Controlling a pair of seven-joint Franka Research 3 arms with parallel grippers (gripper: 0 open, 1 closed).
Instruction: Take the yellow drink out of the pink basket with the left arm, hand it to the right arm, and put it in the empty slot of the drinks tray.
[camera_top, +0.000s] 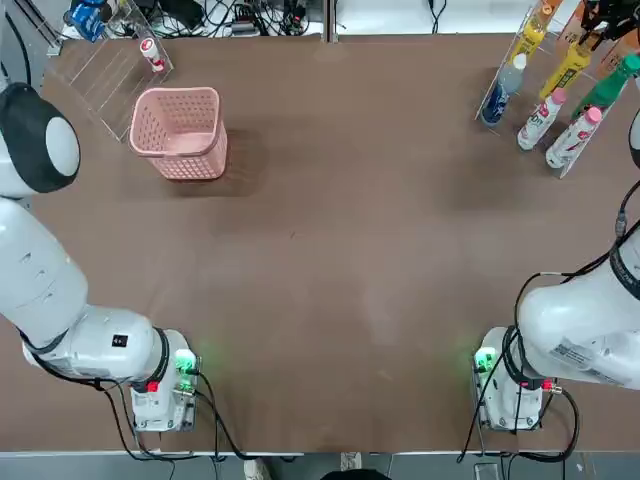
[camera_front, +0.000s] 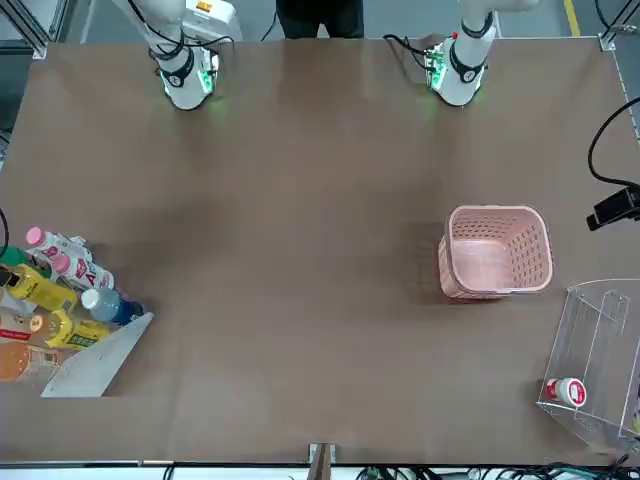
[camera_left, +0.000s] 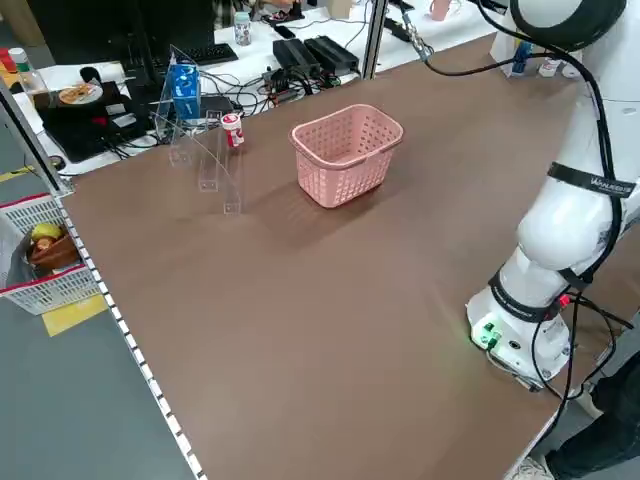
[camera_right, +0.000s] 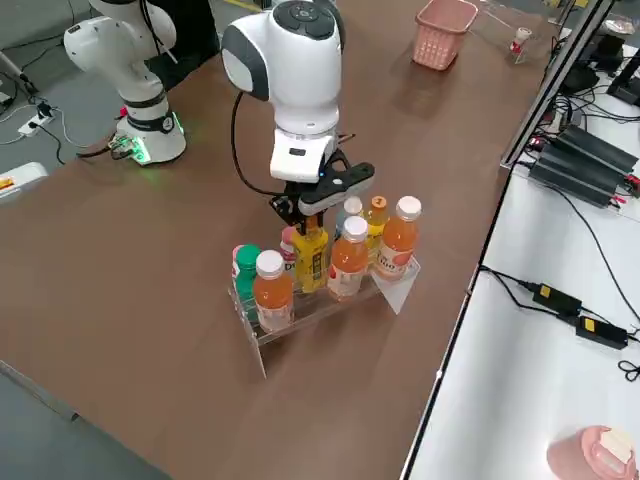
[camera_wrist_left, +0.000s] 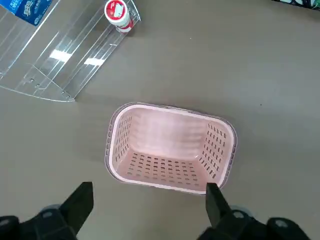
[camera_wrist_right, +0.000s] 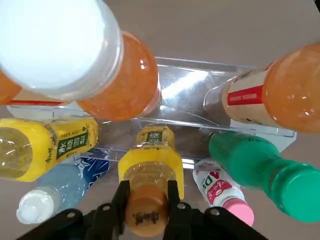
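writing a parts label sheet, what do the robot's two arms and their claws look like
Both are glossy white, segmented arms: the left arm and its lookalike, the right arm. Each has dark grey rounded joint caps, small glowing green and red lights, and black cables running loosely along it. The left claw and right claw are black, each with two straight, blocky fingers.

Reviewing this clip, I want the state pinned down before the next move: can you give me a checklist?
1. Basket emptied: ok, nothing in it.
2. Left hand free: ok, open and holding nothing, off to the basket's left.
3. Right hand on the yellow drink: ok, closed on it at the cap end.
4. Drink at its tray slot: ok, between the other yellow bottle and the green one.
5. Drink fully seated: cannot tell, its base is hidden.
6. Drink released: not ok.
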